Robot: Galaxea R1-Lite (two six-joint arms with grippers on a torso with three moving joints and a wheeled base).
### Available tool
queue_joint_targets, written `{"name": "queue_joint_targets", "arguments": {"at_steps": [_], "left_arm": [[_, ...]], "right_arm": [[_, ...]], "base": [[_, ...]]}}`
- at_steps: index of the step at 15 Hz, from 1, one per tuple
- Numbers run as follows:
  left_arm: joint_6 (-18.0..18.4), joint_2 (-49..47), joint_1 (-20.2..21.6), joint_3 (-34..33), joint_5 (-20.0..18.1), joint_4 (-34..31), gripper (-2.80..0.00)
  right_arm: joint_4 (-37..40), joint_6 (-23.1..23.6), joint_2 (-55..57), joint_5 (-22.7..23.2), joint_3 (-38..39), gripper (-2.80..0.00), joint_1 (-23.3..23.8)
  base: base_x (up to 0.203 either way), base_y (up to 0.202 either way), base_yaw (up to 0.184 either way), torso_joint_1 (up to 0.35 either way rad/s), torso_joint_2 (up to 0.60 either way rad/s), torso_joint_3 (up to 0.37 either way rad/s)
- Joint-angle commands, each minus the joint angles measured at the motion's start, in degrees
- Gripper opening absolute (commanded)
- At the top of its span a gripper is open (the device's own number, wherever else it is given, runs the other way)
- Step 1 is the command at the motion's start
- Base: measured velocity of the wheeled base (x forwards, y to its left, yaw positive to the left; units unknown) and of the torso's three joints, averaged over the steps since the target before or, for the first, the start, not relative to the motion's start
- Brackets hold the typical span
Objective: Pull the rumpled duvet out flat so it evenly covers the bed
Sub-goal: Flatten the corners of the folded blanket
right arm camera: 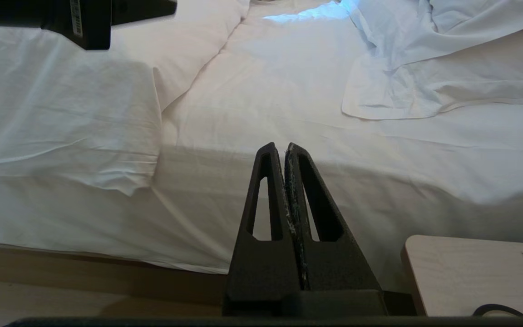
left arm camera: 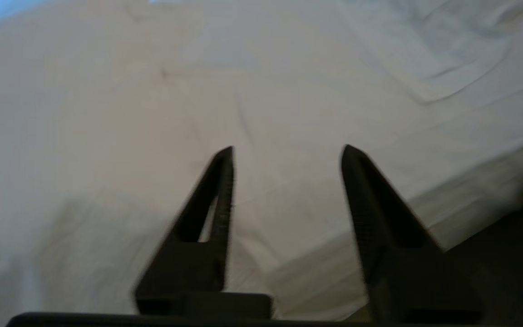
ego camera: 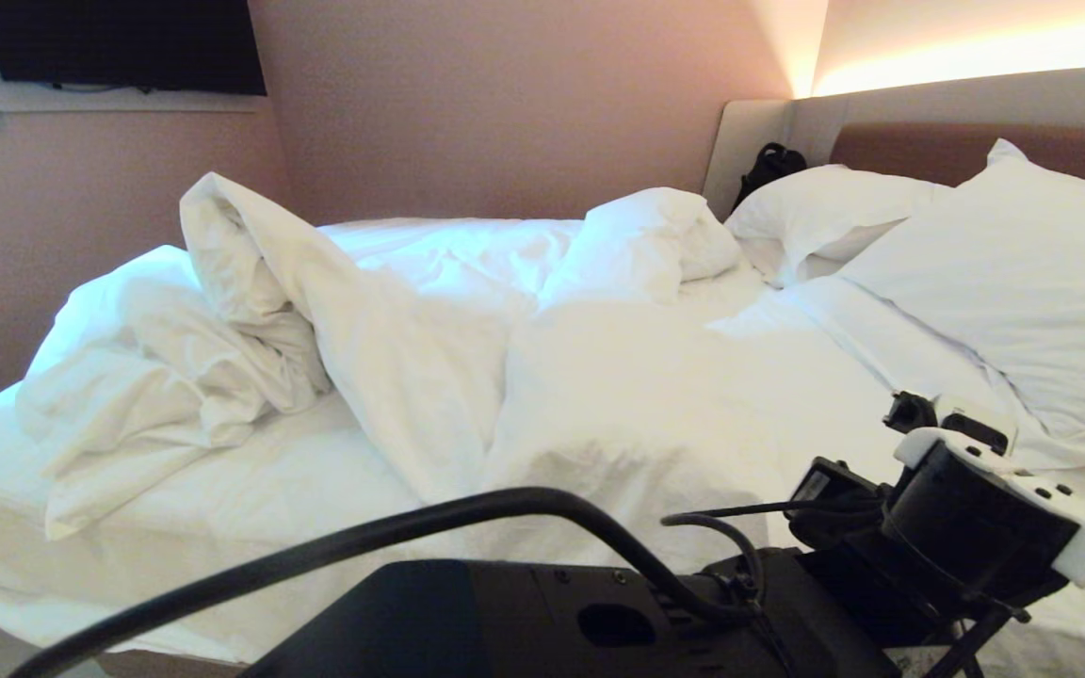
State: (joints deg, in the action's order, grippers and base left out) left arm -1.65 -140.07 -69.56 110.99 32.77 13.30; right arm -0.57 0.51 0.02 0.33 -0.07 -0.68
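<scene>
Left gripper [left arm camera: 287, 147], fingers spread and empty over the bare sheet, is between pulls; next, pinch the far-left heap.

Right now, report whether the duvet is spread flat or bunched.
Bunched: the duvet is heaped in folds and ridges mid-bed, leaving bare sheet at the near edge.

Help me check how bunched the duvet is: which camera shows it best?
The head view: the duvet appears whole, heaped in folds across the bed. The left wrist view shows only close white fabric; the right wrist view catches one rumpled edge.
</scene>
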Motion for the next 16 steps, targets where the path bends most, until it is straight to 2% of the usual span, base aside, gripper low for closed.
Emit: {"name": "queue_joint_targets", "arguments": {"at_steps": [1,3,5,9,11,12,16], "left_arm": [[-0.1,0.7,0.0,-0.8,0.3,-0.9,0.00],[-0.6,2.9,0.8,-0.5,0.4,-3.2,0.00],[-0.9,6.0,4.8,-0.5,0.4,-5.1,0.00],[-2.6,12.0,17.7,-4.1,0.6,-6.7,0.00],[-4.9,14.1,26.3,-5.4,-1.2,-6.9,0.00],[-6.7,15.0,29.9,-6.2,-3.1,-7.2,-2.80],[-18.6,17.3,42.0,-9.5,-14.3,-9.3,-2.80]], "right_arm": [[0.0,0.0,0.0,0.0,0.0,-2.80,0.0],[0.0,0.0,0.0,0.0,0.0,-2.80,0.0],[0.0,0.0,0.0,0.0,0.0,-2.80,0.0],[0.0,0.0,0.0,0.0,0.0,-2.80,0.0],[0.0,0.0,0.0,0.0,0.0,-2.80,0.0],[0.0,0.0,0.0,0.0,0.0,-2.80,0.0],[0.0,0.0,0.0,0.0,0.0,-2.80,0.0]], "base": [[0.000,0.000,0.000,0.000,0.00,0.000],[0.000,0.000,0.000,0.000,0.00,0.000],[0.000,0.000,0.000,0.000,0.00,0.000],[0.000,0.000,0.000,0.000,0.00,0.000],[0.000,0.000,0.000,0.000,0.00,0.000],[0.000,0.000,0.000,0.000,0.00,0.000],[0.000,0.000,0.000,0.000,0.00,0.000]]}}
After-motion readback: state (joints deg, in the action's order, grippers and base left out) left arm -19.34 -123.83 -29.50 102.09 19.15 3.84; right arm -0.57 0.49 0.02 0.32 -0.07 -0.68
